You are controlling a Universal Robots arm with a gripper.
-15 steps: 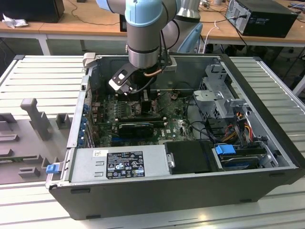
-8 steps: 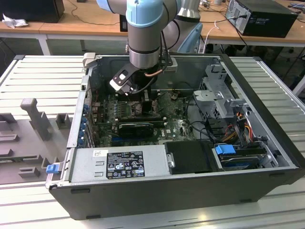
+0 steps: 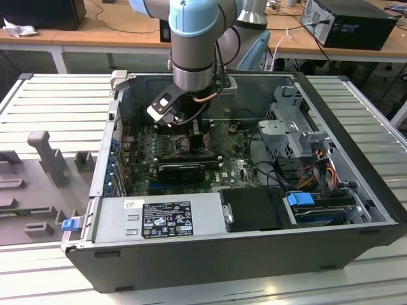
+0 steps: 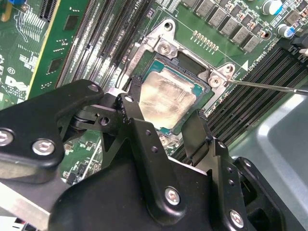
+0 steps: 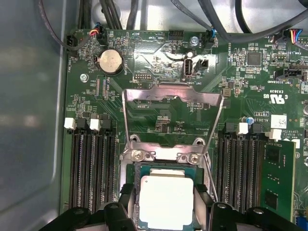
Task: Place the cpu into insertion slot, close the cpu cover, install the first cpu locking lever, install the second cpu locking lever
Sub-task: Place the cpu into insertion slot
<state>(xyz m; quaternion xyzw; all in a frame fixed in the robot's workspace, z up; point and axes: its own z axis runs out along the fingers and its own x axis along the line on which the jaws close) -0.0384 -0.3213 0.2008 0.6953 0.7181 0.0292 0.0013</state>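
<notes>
The cpu (image 5: 166,199) (image 4: 166,98), a pale silver-grey square chip, lies low in the insertion slot (image 5: 163,155) (image 4: 188,58), its green edge showing inside the socket frame. My gripper (image 5: 164,192) (image 4: 168,100) (image 3: 191,135) straddles it, with one black finger (image 4: 136,86) at each of two opposite sides, not shut on the chip. The cpu cover (image 5: 173,95), a thin silvery frame with a big window, stands flipped open beyond the socket. A thin wire locking lever (image 5: 214,134) (image 4: 269,86) is raised beside the socket.
Black memory slots (image 5: 89,168) flank the socket on both sides. A long black card (image 3: 184,170) sits on the board near the arm. The power supply (image 3: 159,219), drive cage (image 3: 292,124) and cables (image 3: 318,168) crowd the case.
</notes>
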